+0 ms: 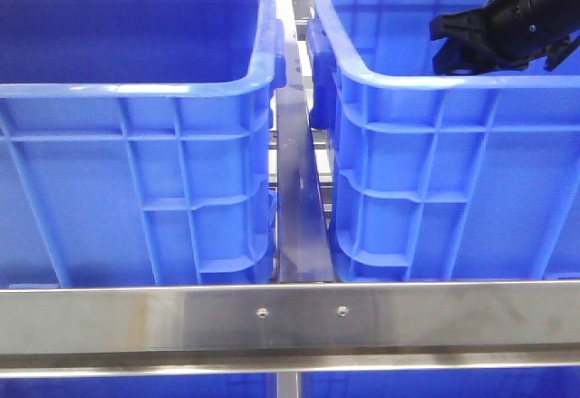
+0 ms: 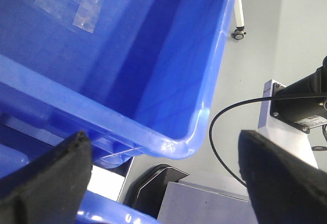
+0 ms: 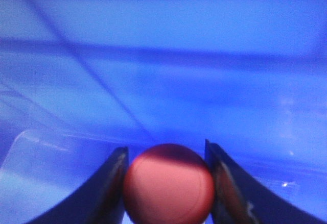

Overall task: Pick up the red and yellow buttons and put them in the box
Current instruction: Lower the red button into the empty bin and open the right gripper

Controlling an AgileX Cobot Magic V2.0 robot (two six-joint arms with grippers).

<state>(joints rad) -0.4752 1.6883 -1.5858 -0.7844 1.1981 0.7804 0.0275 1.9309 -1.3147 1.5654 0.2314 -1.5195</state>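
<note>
A dark red button [image 3: 168, 185] sits squeezed between the two fingers of my right gripper [image 3: 164, 148], which is shut on it. Blue plastic fills the rest of that view. In the front view my right gripper [image 1: 451, 52] reaches down inside the right-hand blue box [image 1: 426, 162]. A second, identical blue crate [image 1: 136, 162] stands on the left. My left gripper [image 2: 163, 134] is open and empty, hovering over a rounded corner of a crate rim [image 2: 179, 150]. The yellow button is out of view.
A steel rail [image 1: 299, 199] runs between the two crates and a steel crossbar [image 1: 290, 312] spans the front. Past the crate corner the left wrist view shows grey floor, a black cable [image 2: 219, 147], a caster [image 2: 238, 33] and a grey bracket [image 2: 168, 183].
</note>
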